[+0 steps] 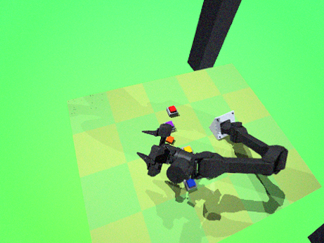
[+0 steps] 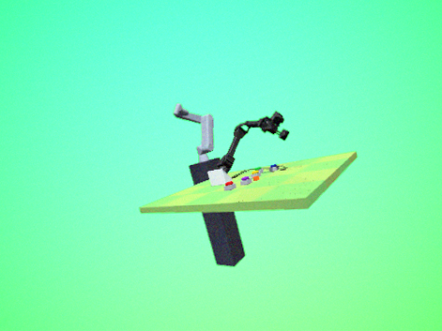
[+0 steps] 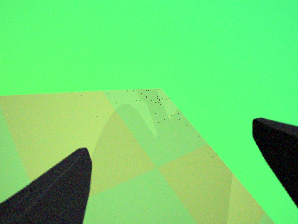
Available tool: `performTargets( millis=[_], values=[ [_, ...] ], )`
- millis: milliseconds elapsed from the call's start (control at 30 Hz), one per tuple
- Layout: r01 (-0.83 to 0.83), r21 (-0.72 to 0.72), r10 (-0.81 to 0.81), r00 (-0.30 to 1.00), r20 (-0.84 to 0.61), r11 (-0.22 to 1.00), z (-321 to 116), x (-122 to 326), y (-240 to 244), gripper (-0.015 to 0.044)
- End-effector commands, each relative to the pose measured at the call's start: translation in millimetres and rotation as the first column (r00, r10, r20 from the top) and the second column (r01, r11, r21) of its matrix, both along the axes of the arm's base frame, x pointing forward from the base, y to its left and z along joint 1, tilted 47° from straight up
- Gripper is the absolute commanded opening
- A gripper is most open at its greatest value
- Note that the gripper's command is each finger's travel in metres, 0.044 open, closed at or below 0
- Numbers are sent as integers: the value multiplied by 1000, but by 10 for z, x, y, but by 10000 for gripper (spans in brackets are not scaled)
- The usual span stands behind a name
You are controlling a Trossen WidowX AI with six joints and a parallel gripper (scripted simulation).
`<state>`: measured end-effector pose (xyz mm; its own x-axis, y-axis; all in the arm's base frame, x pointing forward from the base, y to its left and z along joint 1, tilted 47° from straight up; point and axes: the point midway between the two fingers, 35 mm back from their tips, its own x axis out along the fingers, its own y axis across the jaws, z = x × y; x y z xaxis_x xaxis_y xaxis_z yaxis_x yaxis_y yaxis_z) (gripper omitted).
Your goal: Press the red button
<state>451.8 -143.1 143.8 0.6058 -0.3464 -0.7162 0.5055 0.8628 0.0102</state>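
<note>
The red button [image 1: 172, 109] [image 2: 228, 184] sits on a pale base on the checkered table [image 1: 104, 197] [image 2: 176, 202], its cap raised. It is not in the wrist view. My gripper [image 1: 140, 142] [image 3: 171, 141] is open and empty. In the exterior view it hangs high above the table, well away from the red button. In the top view its fingers point left, lower in the picture than the red button. The wrist view shows a table corner and green background between the fingers.
Near the red button are a purple button [image 1: 169, 123] [image 2: 246, 179] and an orange block [image 1: 170, 139] [image 2: 256, 178]. Farther off are yellow [image 1: 188, 149], blue [image 1: 191, 183] [image 2: 274, 167] and green [image 2: 258, 169] buttons. A dark pillar [image 1: 213, 31] stands beyond the table edge.
</note>
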Motion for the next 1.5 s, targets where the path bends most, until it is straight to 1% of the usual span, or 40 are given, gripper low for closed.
performTargets(
  millis=[0, 167, 267, 333, 400, 467, 567, 633, 700, 967, 1033, 1200, 1433, 1467],
  values=[
    [-85, 45, 94, 963, -254, 995, -591, -264, -370, 400],
    [-173, 203, 250, 850, -464, 964, -1188, -731, -709, 400],
    [-207, 347, 373, 766, -523, 915, -1507, -1080, -851, 400],
    [-222, 458, 463, 714, -524, 861, -1699, -1336, -915, 400],
    [-232, 574, 556, 672, -489, 786, -1868, -1605, -952, 400],
    [-241, 684, 640, 646, -417, 689, -2009, -1874, -963, 400],
    [-266, 817, 726, 642, -247, 513, -2158, -2253, -941, 400],
    [-292, 866, 744, 656, -127, 406, -2211, -2446, -917, 400],
    [-300, 875, 744, 661, -97, 380, -2220, -2489, -911, 400],
    [-300, 875, 744, 661, -97, 380, -2220, -2489, -911, 400],
    [-300, 875, 744, 661, -97, 380, -2280, -2483, -858, 348],
    [-301, 875, 744, 661, -95, 379, -2639, -2477, -483, 216],
    [-301, 875, 744, 661, -95, 379, -2651, -2478, -468, 33],
    [-301, 875, 744, 661, -95, 379, -2651, -2478, -468, 20]
  ],
)
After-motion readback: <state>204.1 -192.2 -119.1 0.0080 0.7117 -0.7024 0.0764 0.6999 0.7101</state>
